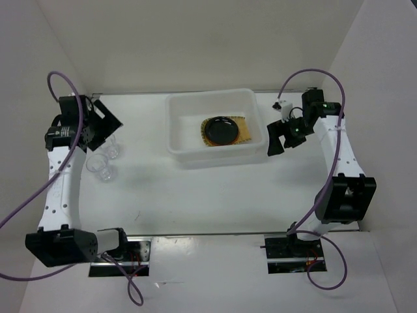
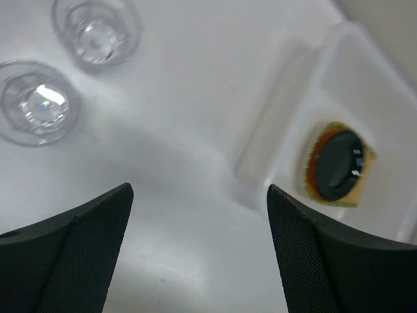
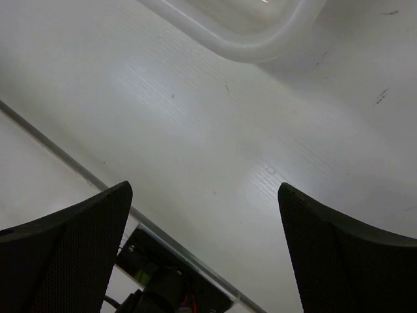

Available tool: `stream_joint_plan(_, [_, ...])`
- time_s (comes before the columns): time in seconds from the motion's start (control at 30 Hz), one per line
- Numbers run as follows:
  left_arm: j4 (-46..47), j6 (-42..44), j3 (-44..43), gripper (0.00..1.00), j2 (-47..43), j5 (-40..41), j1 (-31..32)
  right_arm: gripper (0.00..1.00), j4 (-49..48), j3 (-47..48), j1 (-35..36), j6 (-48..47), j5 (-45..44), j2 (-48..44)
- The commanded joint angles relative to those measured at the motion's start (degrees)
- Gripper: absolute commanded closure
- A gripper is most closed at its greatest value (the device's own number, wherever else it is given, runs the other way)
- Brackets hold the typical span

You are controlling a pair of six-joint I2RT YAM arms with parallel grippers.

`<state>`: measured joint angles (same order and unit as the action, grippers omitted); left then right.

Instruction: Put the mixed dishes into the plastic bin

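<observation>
**To finish the load: glass cups next**

To lift a cup cleanly, lower the left gripper (image 2: pixel 199 188), fingers spread and empty, straight over the nearer clear glass cup (image 2: pixel 39 111), avoiding the second cup (image 2: pixel 98 29) just beside it. Close gently around the wall; probably slippery. Carry to the plastic bin (image 2: pixel 287 124), already holding black plate (image 2: pixel 335 166) on orange plate (image 2: pixel 314 153) on bamboo tray (image 2: pixel 358 192). Park right gripper (image 3: pixel 205 186), also spread and empty, beside the bin's corner.

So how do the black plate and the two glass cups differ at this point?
The black plate is opaque and dark; the glass cups are clear. The black plate lies inside the plastic bin; the glass cups stand outside on the table. Both are round.
</observation>
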<state>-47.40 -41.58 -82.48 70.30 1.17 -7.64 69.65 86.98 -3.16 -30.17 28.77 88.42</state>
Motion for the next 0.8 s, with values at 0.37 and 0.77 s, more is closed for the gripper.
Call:
stream_joint_plan(0.37, [-0.9, 10.8, 13.5, 0.11, 6.4, -0.7, -7.5, 0.04, -9.0, -15.3, -0.9, 0.4, 4.6, -5.8])
stream_joint_plan(0.77, [3.4, 14.6, 13.0, 0.13, 17.1, 3.9, -7.5, 0.04, -9.0, -15.3, -0.9, 0.4, 5.2, -5.3])
